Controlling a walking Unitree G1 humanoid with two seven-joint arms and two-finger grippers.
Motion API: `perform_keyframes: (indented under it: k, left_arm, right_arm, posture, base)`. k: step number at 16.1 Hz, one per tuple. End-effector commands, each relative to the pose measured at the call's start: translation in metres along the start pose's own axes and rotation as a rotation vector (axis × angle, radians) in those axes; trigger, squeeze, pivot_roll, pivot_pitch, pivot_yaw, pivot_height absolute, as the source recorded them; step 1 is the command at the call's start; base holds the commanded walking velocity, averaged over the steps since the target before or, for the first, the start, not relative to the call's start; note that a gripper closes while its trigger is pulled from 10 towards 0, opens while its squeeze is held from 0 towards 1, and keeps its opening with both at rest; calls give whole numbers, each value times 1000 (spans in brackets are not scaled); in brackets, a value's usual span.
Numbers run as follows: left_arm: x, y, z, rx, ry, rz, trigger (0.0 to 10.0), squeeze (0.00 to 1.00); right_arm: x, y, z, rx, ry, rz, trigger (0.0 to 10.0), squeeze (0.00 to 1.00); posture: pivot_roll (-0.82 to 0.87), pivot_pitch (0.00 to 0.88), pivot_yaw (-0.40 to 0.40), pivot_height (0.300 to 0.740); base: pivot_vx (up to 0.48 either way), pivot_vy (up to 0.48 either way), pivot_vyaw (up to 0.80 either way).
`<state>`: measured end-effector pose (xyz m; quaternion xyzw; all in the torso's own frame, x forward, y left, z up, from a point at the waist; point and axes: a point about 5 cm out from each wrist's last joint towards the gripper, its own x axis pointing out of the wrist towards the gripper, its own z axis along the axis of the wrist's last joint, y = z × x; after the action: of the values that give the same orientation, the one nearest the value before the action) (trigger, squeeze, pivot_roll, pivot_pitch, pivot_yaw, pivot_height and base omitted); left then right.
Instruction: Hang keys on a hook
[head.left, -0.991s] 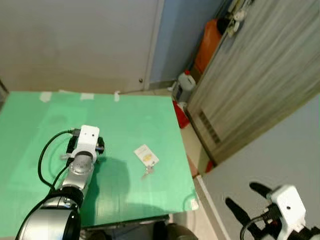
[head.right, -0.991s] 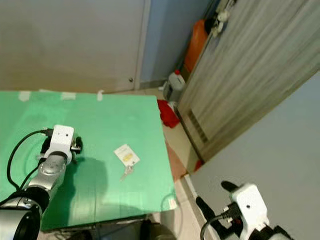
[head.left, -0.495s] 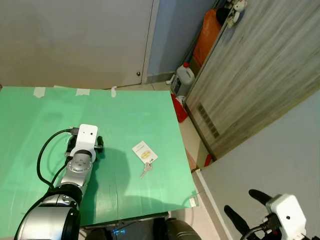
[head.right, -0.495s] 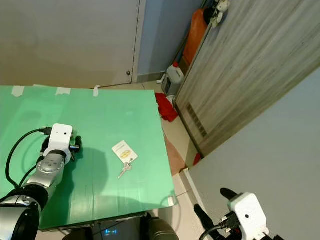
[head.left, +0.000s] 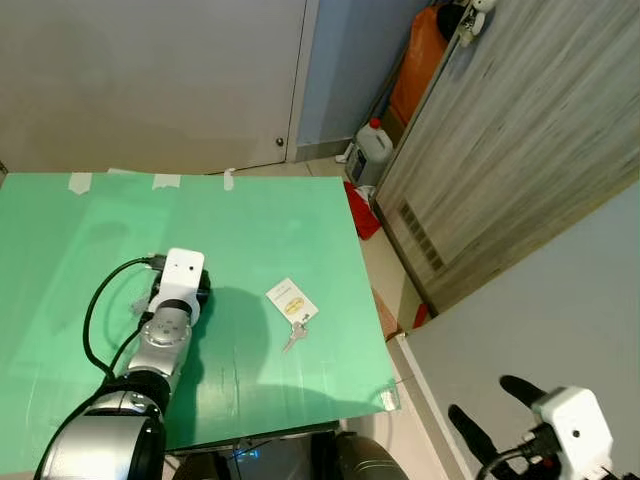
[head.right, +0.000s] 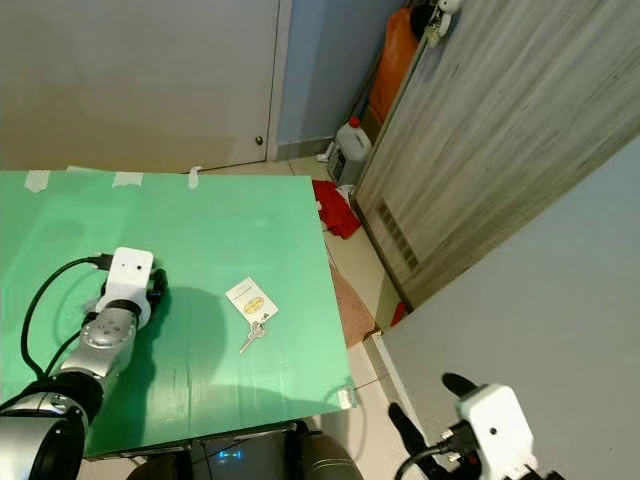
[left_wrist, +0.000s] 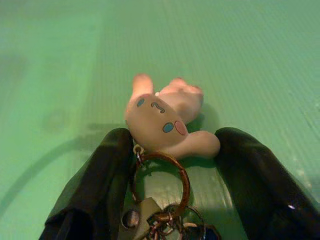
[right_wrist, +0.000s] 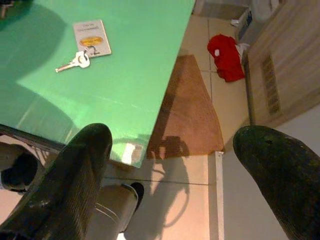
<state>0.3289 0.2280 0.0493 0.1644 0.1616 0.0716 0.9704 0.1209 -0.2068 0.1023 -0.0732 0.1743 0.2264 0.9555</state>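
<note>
Green desk (head.left: 260, 230) against a grey wall; left end effector (left_wrist: 170, 165) spread around a keyring (left_wrist: 160, 175) at nine o'clock; right end effector (right_wrist: 175, 165) wide open, empty, over tiled floor (right_wrist: 200, 150).

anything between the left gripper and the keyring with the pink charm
No. The left gripper already straddles the keyring with the pink cartoon charm on the green table; its black fingers sit open either side, nothing between them and the brass ring.
</note>
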Motion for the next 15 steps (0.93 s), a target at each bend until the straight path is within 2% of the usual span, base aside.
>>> perform_keyframes:
  k: [1,2,7,8,9,11,12,13,15]
  left_arm:
    - [-6,-8,-18,-35,66,-30,0,0]
    - [-6,-6,-18,-67,68,-25,0,0]
    - [-2,-11,9,-128,-86,-49,0,0]
    - [-1,-13,25,-151,-163,-66,0,0]
    - [0,-13,40,-165,-235,-73,0,0]
    - [0,-11,49,-162,-277,-70,0,0]
    - [-3,-10,67,-116,-350,-97,0,0]
    - [-6,-11,75,-91,-386,-113,0,0]
    - [-17,-16,92,-132,-465,-144,0,0]
  right_arm:
    - [-2,0,1,-12,7,-13,10000,0]
    - [0,-1,1,-14,6,-12,10000,0]
    - [21,1,3,-8,-49,-16,10000,0]
    - [38,4,3,8,-77,-12,10000,0]
    - [59,-5,12,14,-116,-14,10000,0]
    - [74,-12,22,18,-148,-20,10000,0]
    - [98,-13,37,19,-204,-19,10000,0]
    - [106,-14,41,21,-224,-22,10000,0]
    - [122,-16,46,17,-258,-37,10000,0]
  posture:
    - [-360,252,-163,740]
    - [-354,245,-161,740]
    - [-275,195,-120,740]
    - [-209,160,-91,740]
    - [-187,147,-83,740]
    - [-154,127,-74,740]
    - [-100,93,-62,740]
    - [-85,82,-59,740]
    - [-49,45,-47,740]
  base:
    - [0,0,0]
    - [0,0,0]
    - [0,0,0]
    - [0,0,0]
    - [0,0,0]
    - [0,0,0]
    - [0,0,0]
    - [0,0,0]
    - [0,0,0]
